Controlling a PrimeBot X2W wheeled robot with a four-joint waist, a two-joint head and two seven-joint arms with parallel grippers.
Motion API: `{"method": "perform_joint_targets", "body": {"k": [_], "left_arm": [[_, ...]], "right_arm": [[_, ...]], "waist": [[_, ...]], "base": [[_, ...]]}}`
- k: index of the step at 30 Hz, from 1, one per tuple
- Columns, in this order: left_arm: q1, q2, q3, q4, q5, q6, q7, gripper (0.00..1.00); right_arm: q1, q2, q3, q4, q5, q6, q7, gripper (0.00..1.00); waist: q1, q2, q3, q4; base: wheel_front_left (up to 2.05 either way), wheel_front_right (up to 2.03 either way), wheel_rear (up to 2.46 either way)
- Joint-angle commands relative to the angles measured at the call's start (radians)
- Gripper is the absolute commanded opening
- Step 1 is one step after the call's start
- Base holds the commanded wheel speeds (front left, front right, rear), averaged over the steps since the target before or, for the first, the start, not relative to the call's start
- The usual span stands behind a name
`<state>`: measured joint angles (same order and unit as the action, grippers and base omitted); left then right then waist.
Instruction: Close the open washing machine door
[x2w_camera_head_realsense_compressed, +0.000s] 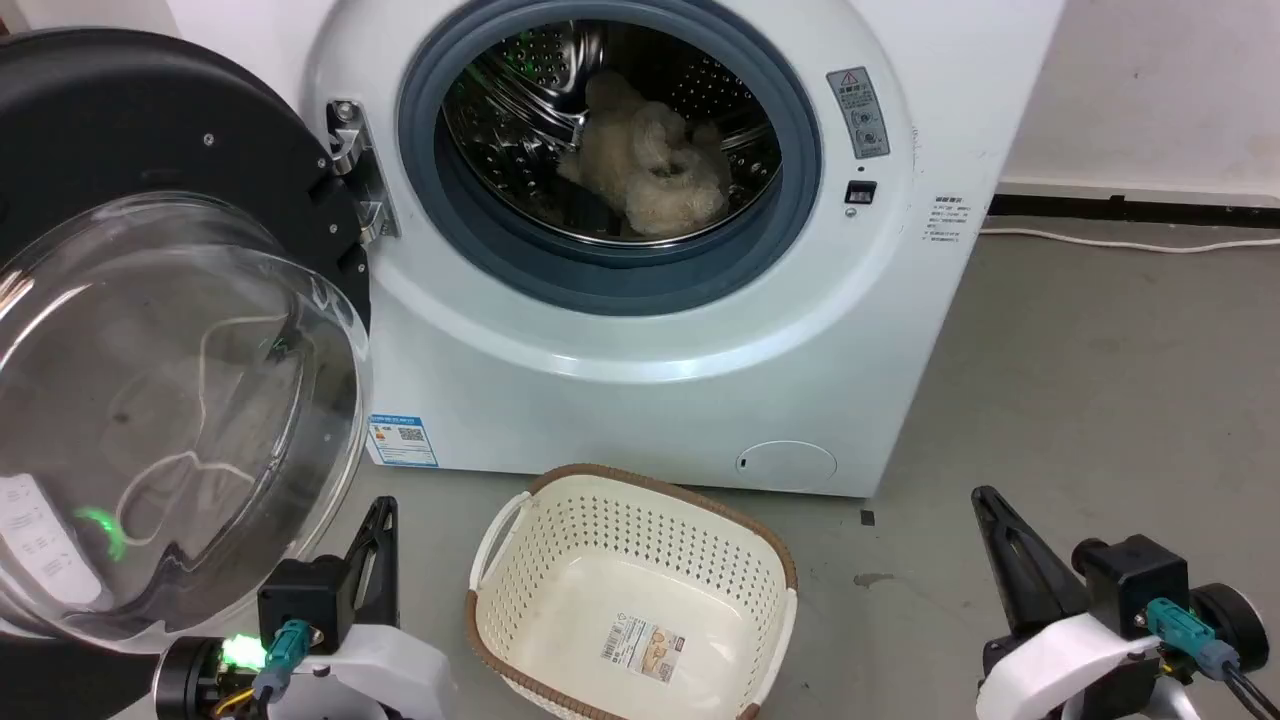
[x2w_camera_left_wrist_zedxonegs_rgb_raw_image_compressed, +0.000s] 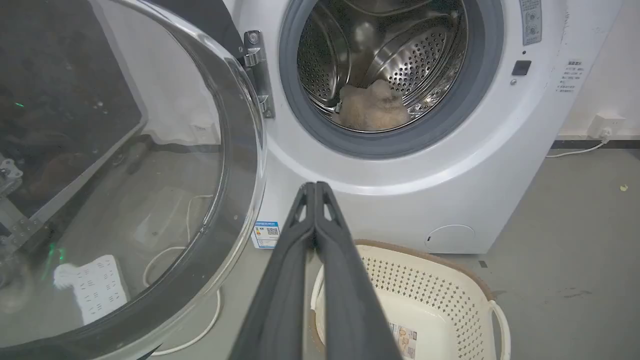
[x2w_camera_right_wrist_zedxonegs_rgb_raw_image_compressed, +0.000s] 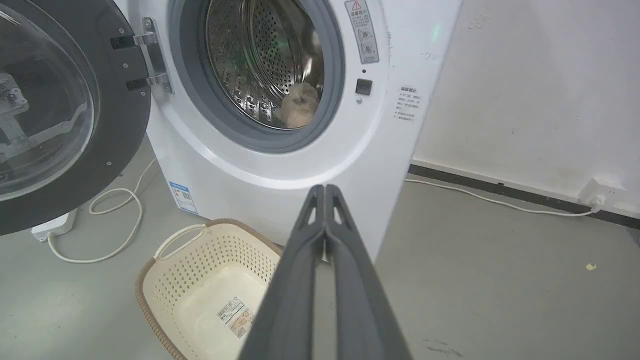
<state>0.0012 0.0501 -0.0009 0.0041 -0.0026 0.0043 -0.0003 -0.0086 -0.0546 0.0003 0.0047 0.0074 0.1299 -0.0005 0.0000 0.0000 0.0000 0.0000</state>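
The washing machine door (x2w_camera_head_realsense_compressed: 230, 170) stands swung wide on the left, its glass bowl (x2w_camera_head_realsense_compressed: 170, 420) bulging out close beside the left gripper (x2w_camera_head_realsense_compressed: 383, 508). A cream basket (x2w_camera_head_realsense_compressed: 640, 600) sits on the floor (x2w_camera_head_realsense_compressed: 1100, 380) just before the washing machine (x2w_camera_head_realsense_compressed: 640, 390), between the two grippers. Open floor lies ahead of the right gripper (x2w_camera_head_realsense_compressed: 984, 497). A white cable (x2w_camera_right_wrist_zedxonegs_rgb_raw_image_compressed: 100, 260) loops under the door.

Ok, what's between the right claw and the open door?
In the head view, the cream laundry basket stands between the right claw and the washing machine door; the shut left claw rises beside the door's glass.
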Motion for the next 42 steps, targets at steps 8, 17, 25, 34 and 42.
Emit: {"method": "perform_joint_targets", "body": {"k": [8,17,25,34,42], "left_arm": [[-0.001,0.000,0.001,-0.004,0.003,-0.004,0.000,0.00],[-0.001,0.000,0.001,-0.004,0.003,-0.004,0.000,0.00],[-0.001,0.000,0.001,-0.004,0.003,-0.004,0.000,0.00],[-0.001,0.000,0.001,-0.004,0.003,-0.004,0.000,0.00],[-0.001,0.000,0.001,-0.004,0.003,-0.004,0.000,0.00]], "right_arm": [[0.009,0.004,0.000,-0.005,-0.007,0.001,0.000,0.00],[0.009,0.004,0.000,-0.005,-0.007,0.001,0.000,0.00],[0.009,0.004,0.000,-0.005,-0.007,0.001,0.000,0.00],[0.009,0.004,0.000,-0.005,-0.007,0.001,0.000,0.00],[0.009,0.004,0.000,-0.005,-0.007,0.001,0.000,0.00]], "waist": [[0.0000,0.0000,0.000,0.000],[0.0000,0.0000,0.000,0.000],[0.0000,0.0000,0.000,0.000],[0.0000,0.0000,0.000,0.000],[0.0000,0.0000,0.000,0.000]], "base": [[0.00,0.00,0.00],[0.00,0.00,0.00],[0.00,0.00,0.00],[0.00,0.00,0.00],[0.00,0.00,0.00]]}}
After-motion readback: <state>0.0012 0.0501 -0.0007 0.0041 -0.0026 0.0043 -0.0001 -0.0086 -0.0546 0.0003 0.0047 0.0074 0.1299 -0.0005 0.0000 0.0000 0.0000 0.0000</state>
